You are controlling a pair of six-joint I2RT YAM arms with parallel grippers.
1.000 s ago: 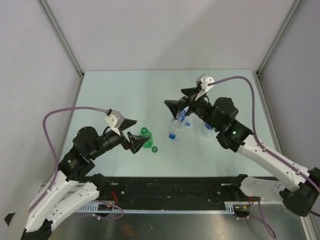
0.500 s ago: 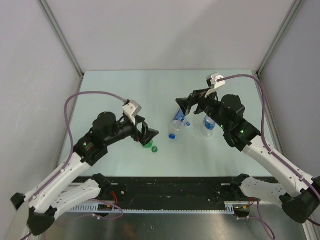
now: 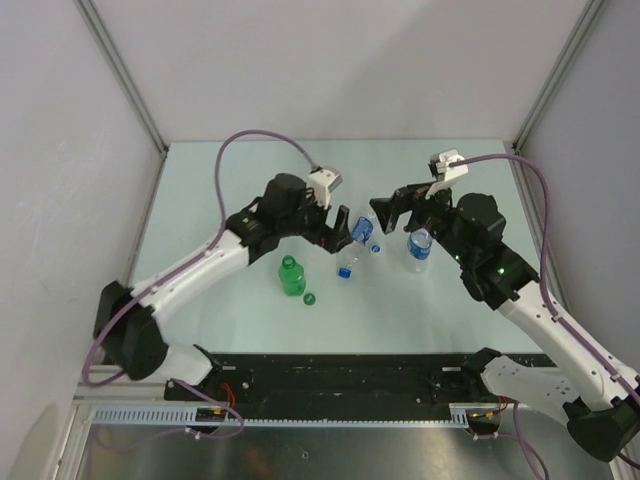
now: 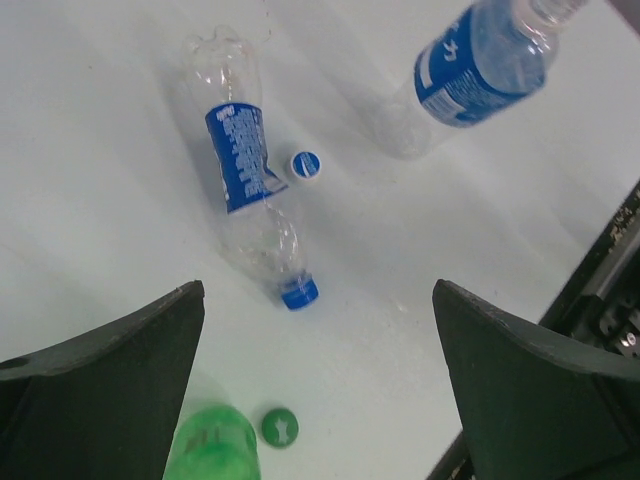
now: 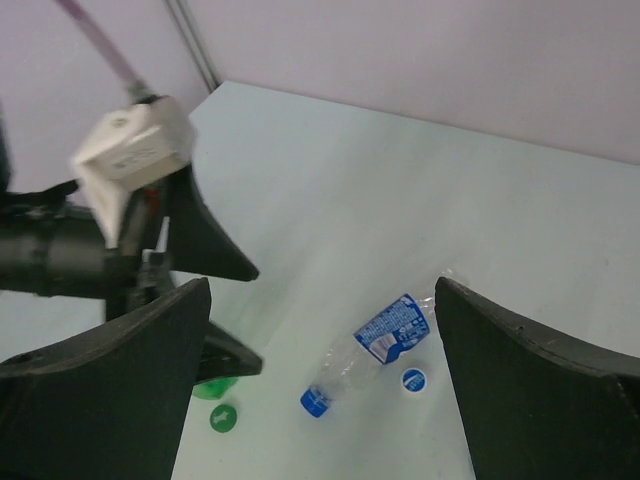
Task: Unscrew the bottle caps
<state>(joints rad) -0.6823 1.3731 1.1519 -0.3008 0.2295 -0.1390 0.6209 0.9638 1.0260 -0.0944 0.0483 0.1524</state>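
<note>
Green cap lies loose on the counter beside the green bottle; your left hand and right hand hover open, empty.

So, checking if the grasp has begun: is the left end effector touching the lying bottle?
Apart. The left wrist view shows bare table between the lying bottle and both fingers of the left end effector.

L arm reaches inward; L tool and R tool both gape wide (empty), tips facing, near.
</note>
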